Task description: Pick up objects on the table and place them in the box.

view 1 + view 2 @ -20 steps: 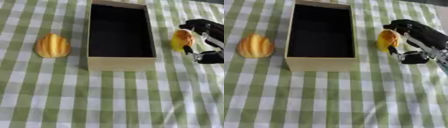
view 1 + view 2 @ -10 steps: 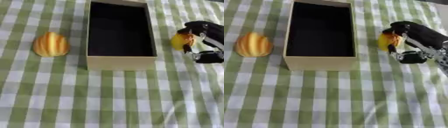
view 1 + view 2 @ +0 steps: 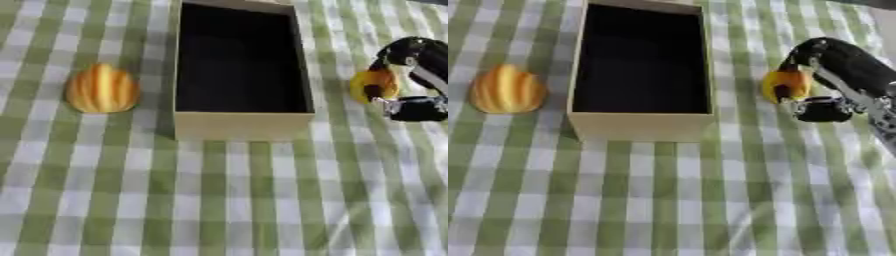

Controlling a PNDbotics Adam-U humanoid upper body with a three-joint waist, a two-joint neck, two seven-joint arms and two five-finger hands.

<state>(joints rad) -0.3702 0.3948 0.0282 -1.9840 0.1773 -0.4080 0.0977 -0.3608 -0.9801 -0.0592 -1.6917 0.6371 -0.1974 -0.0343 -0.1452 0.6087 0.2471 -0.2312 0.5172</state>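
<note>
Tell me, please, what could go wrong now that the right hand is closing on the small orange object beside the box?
The right hand grips the small orange object only at its right edge, so it may slip out when lifted. The box wall stands close by, so the object could strike its rim if carried too low.

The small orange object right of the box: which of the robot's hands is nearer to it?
Right. The right hand has its fingers curled round the small orange object, just right of the box. The left hand shows in neither view.
</note>
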